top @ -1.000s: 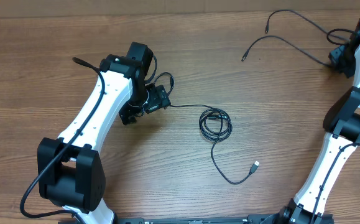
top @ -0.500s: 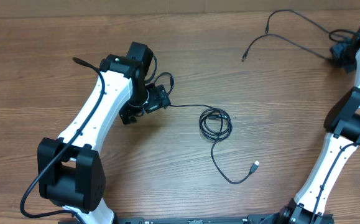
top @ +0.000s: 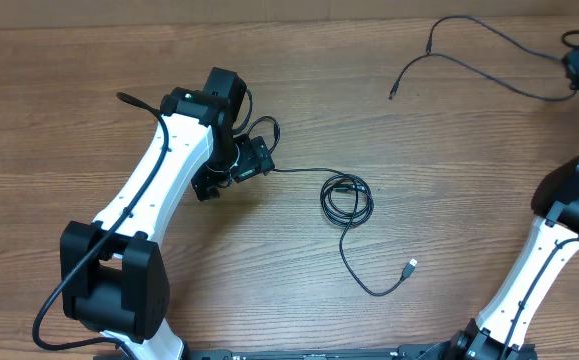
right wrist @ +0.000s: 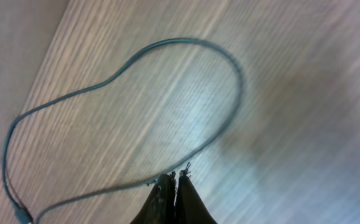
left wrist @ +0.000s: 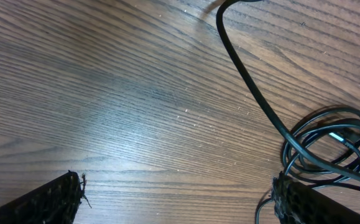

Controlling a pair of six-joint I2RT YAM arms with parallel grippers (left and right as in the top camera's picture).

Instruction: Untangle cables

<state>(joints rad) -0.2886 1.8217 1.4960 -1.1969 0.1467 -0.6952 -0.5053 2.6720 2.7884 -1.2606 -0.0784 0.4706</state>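
Table (top: 299, 90): brown wood, and in the overhead view you see its grain running left to right. Left wrist view gives you a pale sheen on the wood mid-frame. Right wrist view: beyond the table's edge, a plain grey-pink strip (right wrist: 9, 25), blurred.

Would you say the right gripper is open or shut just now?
Shut: the right gripper has its tips together, pinching the thin cable.

surface: wood-grain table (top: 449, 180) | tone: brown | light: soft glare patches on the grain
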